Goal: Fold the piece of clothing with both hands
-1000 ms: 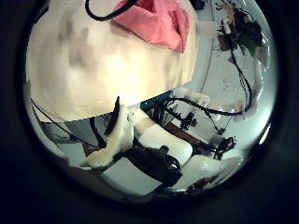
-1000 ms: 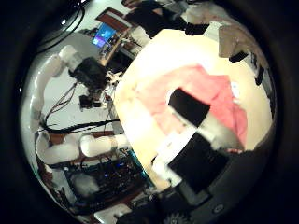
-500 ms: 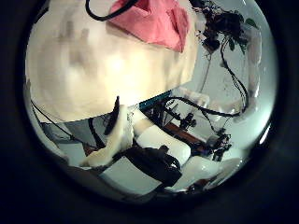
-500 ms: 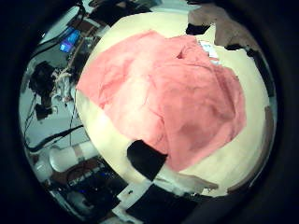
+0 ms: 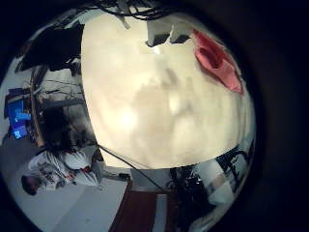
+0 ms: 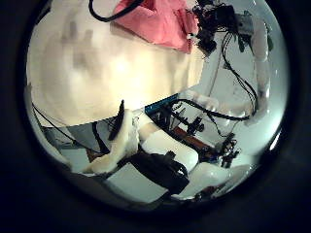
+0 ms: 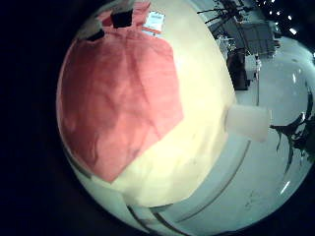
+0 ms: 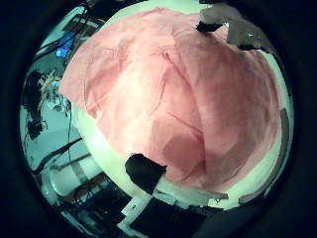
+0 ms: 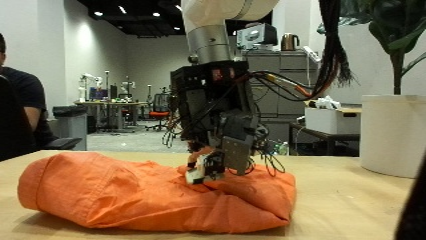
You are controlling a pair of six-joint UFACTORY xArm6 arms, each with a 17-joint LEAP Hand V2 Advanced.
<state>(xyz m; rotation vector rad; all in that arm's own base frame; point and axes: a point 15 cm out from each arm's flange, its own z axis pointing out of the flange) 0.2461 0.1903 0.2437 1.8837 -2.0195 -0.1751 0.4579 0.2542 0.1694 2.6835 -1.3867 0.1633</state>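
Observation:
An orange piece of clothing (image 9: 147,190) lies crumpled in a low heap on the wooden table (image 9: 349,215). A hand (image 9: 220,140) hangs from above, its fingers pointing down with the tips just at the cloth's top. The cloth fills the right thumb side palm view (image 8: 178,99) and much of the right little finger side palm view (image 7: 118,98), so my right hand is close over it; its fingers (image 8: 147,171) look relaxed and grip nothing. My left hand (image 6: 121,146) is open and away from the cloth (image 6: 160,21), which lies at the table's far end (image 5: 214,60).
A tall white pot (image 9: 393,135) with a plant stands at the table's edge beside the hand; it also shows in the right little finger side palm view (image 7: 246,123). A wide bare stretch of table (image 5: 164,106) lies under the left palm.
The right palm has come down closer to the cloth, which now fills its thumb side view. The left palm view has hardly shifted; the other arm now shows beside the cloth in it.

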